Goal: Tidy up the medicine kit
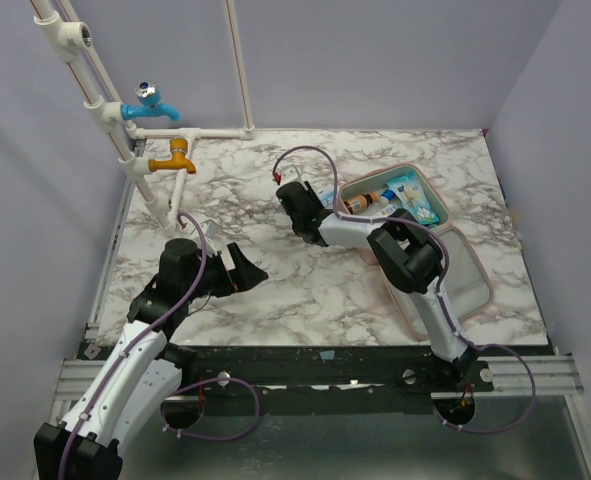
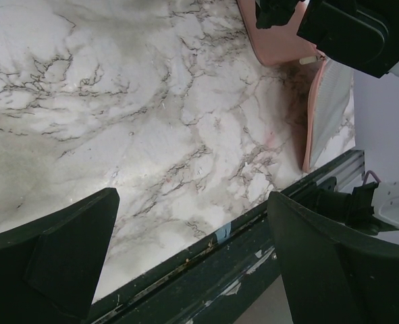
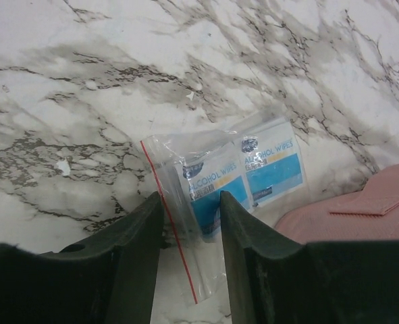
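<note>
The left arm (image 1: pixel 135 350) is raised from the near left corner of the bench (image 1: pixel 305 300) and bent at the elbow, with the left gripper (image 2: pixel 192 202) turned toward the right edge and its fingers spread wide. The right arm (image 1: pixel 440 310) is folded at the elbow near the right edge. Its forearm is stretched toward the far left corner, and the right gripper (image 3: pixel 190 202) is held low, its fingers drawn to a narrow gap.
</note>
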You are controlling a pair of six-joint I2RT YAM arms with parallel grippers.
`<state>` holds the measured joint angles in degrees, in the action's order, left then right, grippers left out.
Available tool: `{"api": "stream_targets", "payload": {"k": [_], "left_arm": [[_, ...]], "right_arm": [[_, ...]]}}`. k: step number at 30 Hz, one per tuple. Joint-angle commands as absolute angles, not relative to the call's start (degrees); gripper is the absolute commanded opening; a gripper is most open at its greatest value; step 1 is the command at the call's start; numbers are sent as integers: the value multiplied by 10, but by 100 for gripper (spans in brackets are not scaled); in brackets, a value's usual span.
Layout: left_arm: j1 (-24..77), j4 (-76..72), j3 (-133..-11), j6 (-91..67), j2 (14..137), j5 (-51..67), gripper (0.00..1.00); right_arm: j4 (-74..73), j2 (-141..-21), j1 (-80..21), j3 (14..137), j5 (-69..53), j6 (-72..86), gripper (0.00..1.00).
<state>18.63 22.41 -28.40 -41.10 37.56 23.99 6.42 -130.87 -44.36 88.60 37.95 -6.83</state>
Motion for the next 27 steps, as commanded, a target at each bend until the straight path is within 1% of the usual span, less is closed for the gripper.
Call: {"api": "stream_targets", "payload": {"k": [1,3,4,6,12,21,24,27], "left_arm": [[182,215,-276,-399,376,235,95],[182,216,-277,-397,375,234,95],[182,217,-276,-397,376,234,95],[181,218,-277,-396,375,234,95],[180,227,-283,-396,370,231,95],[179,245,-299,-401,352,226,95],[179,253,-302,-402,347,224,95],[179,264,-305,-401,339,220,95]], "right_arm": [[29,-1348,-430,881,371,-51,38],[28,-1348,-427,879,366,-50,24],[28,-1348,-427,877,362,-50,15],[28,-1345,-426,875,357,-51,1],[49,-1305,-426,839,320,-51,1],[83,-1190,-446,743,254,-49,1],[85,-1147,-453,711,210,-37,1],[72,-1107,-454,686,142,-7,1]]}}
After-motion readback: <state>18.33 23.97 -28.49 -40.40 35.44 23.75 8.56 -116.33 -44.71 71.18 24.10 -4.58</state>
